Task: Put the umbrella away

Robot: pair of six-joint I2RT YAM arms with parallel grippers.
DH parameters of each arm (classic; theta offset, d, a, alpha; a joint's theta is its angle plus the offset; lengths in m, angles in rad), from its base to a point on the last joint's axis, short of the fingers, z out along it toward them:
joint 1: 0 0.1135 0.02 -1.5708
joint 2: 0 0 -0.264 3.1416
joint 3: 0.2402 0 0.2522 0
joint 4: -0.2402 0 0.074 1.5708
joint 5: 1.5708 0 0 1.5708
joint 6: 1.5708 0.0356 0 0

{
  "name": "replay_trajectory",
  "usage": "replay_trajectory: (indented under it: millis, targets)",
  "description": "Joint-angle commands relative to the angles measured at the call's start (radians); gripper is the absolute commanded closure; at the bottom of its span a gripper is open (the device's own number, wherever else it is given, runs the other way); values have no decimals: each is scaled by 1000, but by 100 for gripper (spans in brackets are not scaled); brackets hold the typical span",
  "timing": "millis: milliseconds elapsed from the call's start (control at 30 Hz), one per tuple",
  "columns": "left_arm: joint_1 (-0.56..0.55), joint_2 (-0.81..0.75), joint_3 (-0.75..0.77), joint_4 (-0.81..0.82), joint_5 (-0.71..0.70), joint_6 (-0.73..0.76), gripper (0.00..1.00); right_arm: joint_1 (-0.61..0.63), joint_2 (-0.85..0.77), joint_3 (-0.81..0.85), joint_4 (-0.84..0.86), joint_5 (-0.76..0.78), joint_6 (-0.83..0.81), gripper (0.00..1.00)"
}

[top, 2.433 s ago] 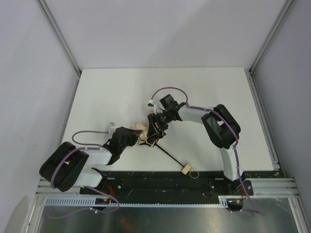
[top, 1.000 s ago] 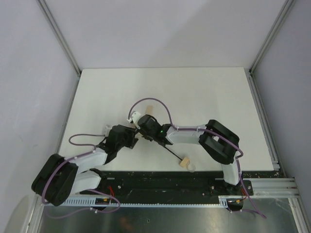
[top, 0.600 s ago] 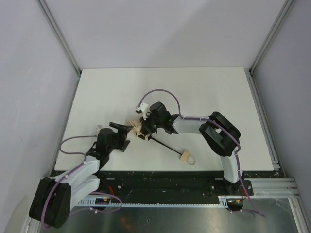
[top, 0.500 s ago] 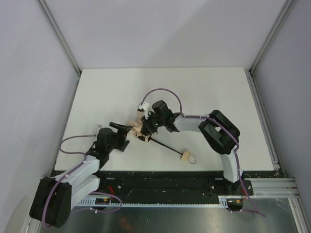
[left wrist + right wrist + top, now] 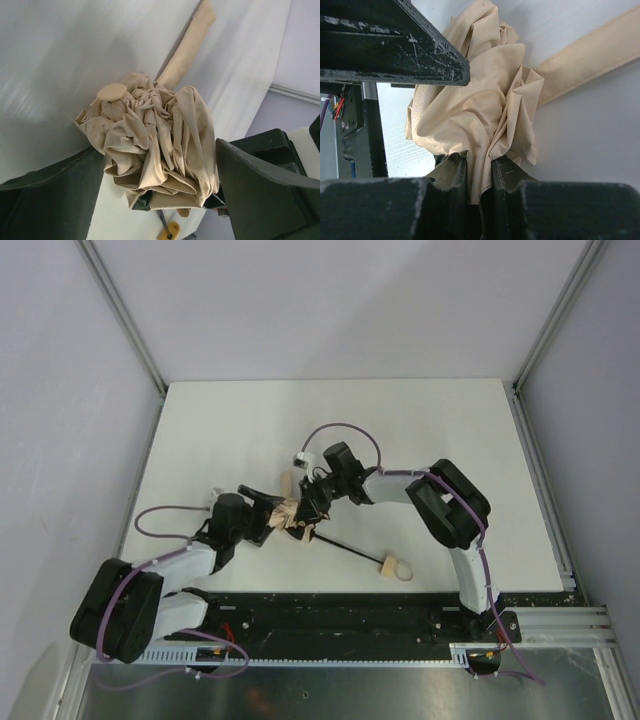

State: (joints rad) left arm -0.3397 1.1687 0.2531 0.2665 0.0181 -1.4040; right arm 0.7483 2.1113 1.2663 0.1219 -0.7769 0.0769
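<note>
top view: the umbrella (image 5: 290,512) lies on the table (image 5: 420,430), with its crumpled canopy sitting right between the two grippers. the left gripper (image 5: 262,517) is on one side of the wad and the right gripper (image 5: 306,510) is on the other, so both are about equally near. the long axis is the thing to watch. the shaft (image 5: 345,547) runs away from both grippers toward the near right edge and ends at the handle (image 5: 384,563). that handle end is free, well apart from either gripper.

left wrist: the canopy fills the gap between this gripper's fingers (image 5: 260,195), which are spread wide. fabric looks to be up against both of them, but i can't tell if there's any squeeze. the closing strap (image 5: 186,52) trails off ahead, away from the gripper. the handle peeks out low, behind the wad (tiny here).

right wrist: this one's fingers (image 5: 507,182) are pinched together on a fold of the canopy, and the rest of the wad bulges out just ahead of them. a dark bar across the top looks like a finger of the left gripper lying close against the fabric.

my guess is that collapsing it means pushing along that shaft line.
</note>
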Motion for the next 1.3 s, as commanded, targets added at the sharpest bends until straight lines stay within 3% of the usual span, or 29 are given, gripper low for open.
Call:
replay_trajectory:
  millis: [0,267,367,467,567,700,867,1100,1167,1267]
  targets:
    - [-45,128,25,10,-152,75,13,12,87,-51,-253,-9,-20,100]
    - [-109,210,-30,139,-161,91,74,31,50,5,-343,75,-24,100]
    - [-112,203,-39,152,-141,112,87,44,-1,18,-357,168,0,100]
    - [-111,175,-60,158,-125,114,92,64,-54,39,-381,269,7,90]
    - [-111,126,-89,158,-107,95,99,95,-102,58,-389,382,-7,70]
    - [-111,59,-115,157,-93,51,100,150,-135,64,-354,426,-43,46]
    - [-111,32,-117,148,-56,-20,100,254,-131,64,-317,562,-134,31]
    - [-111,41,-126,143,-26,-58,100,375,-57,72,-268,1102,-180,29]
    - [-111,33,-135,143,-26,-66,100,384,-24,74,-278,1151,-173,37]
    - [-111,11,-146,143,-26,-68,100,371,24,68,-320,1111,-119,65]
